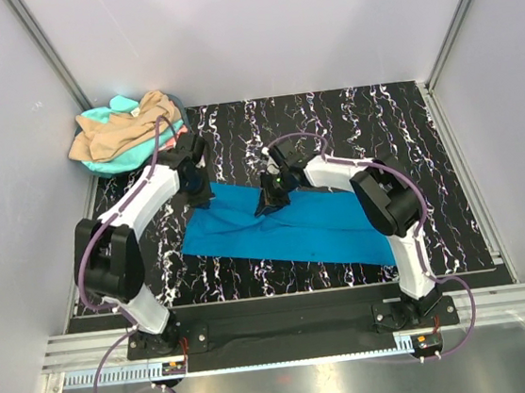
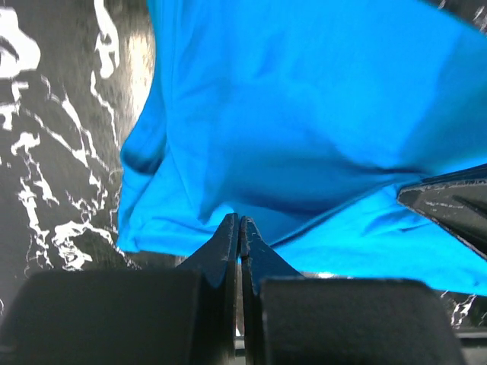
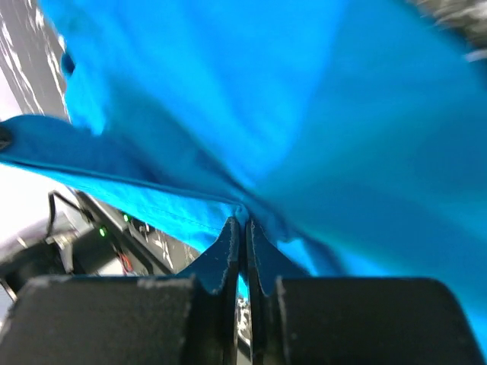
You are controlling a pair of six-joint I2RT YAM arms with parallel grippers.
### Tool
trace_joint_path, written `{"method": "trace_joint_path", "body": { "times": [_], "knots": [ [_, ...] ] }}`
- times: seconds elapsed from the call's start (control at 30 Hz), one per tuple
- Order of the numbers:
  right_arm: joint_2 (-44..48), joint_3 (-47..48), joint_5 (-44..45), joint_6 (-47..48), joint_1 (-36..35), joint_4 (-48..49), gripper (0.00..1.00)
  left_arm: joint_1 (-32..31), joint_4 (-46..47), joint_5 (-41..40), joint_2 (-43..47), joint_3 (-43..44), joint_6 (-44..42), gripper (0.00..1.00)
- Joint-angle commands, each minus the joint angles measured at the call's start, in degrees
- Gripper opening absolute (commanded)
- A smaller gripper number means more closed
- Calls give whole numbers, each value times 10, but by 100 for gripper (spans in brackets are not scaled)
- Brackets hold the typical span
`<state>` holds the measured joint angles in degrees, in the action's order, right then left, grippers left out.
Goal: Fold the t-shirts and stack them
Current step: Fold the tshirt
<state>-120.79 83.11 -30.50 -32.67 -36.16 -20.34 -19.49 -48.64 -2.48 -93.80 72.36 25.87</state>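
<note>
A bright blue t-shirt [image 1: 314, 229] lies spread across the middle of the black marbled table [image 1: 408, 142]. My left gripper [image 1: 203, 194] is at its far left corner. In the left wrist view its jaws [image 2: 240, 222] are pressed together with the blue cloth [image 2: 289, 114] drawn into folds at the tips. My right gripper [image 1: 272, 200] is inside the shirt, left of its middle, where the cloth peaks up. Its jaws [image 3: 245, 224] are shut on a bunched pinch of the blue shirt [image 3: 304, 114]. Tan [image 1: 117, 128] and turquoise [image 1: 116, 161] t-shirts sit heaped at the back left, with a coral sliver [image 1: 173, 140].
White walls with metal corner posts enclose the table on three sides. The heap of shirts lies just behind the left arm's wrist. A dark wedge, likely the right gripper [image 2: 449, 205], enters the left wrist view from the right. Bare table shows at the back right.
</note>
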Motion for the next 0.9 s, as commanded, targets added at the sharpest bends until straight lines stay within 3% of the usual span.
{"method": "trace_joint_path", "body": {
  "times": [0.0,0.43,0.7,0.87],
  "knots": [
    [31,-28,11,-46,10,86,0,1,7,-23,-30,66,-10,0],
    [30,-74,37,-103,14,178,0,10,-38,-71,-161,198,-17,0],
    [18,-78,41,-130,21,190,1,10,-47,-81,-209,238,-27,0],
    [22,-66,39,-121,25,191,4,11,-33,-99,-191,222,-24,0]
  ]
}}
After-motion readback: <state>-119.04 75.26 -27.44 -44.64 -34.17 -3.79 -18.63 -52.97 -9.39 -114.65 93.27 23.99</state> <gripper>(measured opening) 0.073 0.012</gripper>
